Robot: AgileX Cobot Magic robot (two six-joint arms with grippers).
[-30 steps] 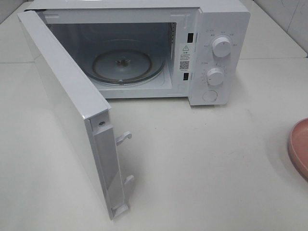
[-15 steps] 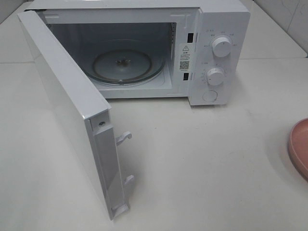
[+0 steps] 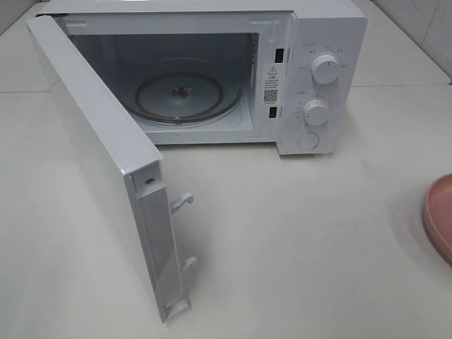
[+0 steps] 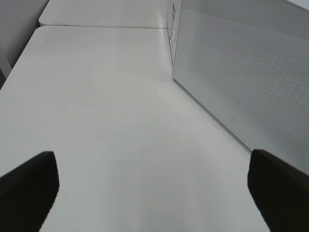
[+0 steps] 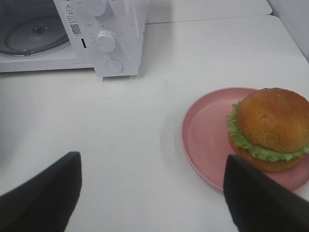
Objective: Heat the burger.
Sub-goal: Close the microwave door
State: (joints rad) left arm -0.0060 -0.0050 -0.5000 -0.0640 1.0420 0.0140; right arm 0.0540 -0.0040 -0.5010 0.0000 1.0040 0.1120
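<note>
The burger (image 5: 271,126), golden-brown bun over green lettuce, sits on a pink plate (image 5: 205,135) in the right wrist view. My right gripper (image 5: 152,195) hangs open a short way back from it, with only bare table between its dark fingers (image 5: 43,193). In the exterior high view just the plate's rim (image 3: 439,215) shows at the right edge; the burger and both grippers are out of that view. The white microwave (image 3: 321,78) stands with its door (image 3: 106,155) swung wide open and its glass turntable (image 3: 185,95) bare. My left gripper (image 4: 152,186) is open beside the door's outer face (image 4: 241,72).
Two knobs (image 3: 325,68) and a round button (image 3: 308,140) sit on the microwave's control panel. The open door sticks far out toward the table's front left. White tabletop (image 3: 296,240) lies between the microwave and the plate.
</note>
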